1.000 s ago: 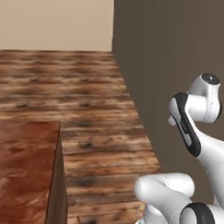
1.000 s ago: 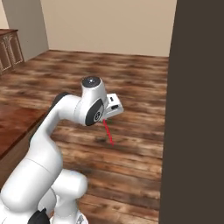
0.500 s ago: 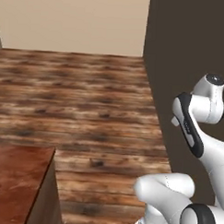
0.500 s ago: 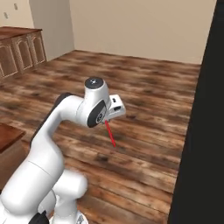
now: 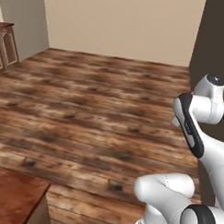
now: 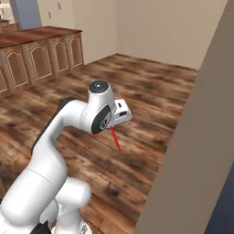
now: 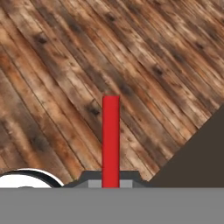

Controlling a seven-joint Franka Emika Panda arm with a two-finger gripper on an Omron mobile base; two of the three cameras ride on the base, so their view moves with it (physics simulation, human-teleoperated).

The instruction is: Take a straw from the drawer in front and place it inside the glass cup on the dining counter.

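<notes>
A wood-plank floor (image 5: 95,113) is spread across the room, with a corner of a reddish desk (image 5: 13,197) at the lower left and cabinets (image 6: 41,57) along the far wall. The straw (image 6: 116,141) is judged light, stiff and slick, easily tilted if pinched loosely; a hold near one end, as here, leaves its length free for lowering into a cup. The claw (image 7: 111,181) is closed on the straw's end, with the red stick (image 7: 111,140) projecting out over the floor.

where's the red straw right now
The straw is held in the shut gripper, hanging down from the hand over the wooden floor, beside the dark wall.
</notes>
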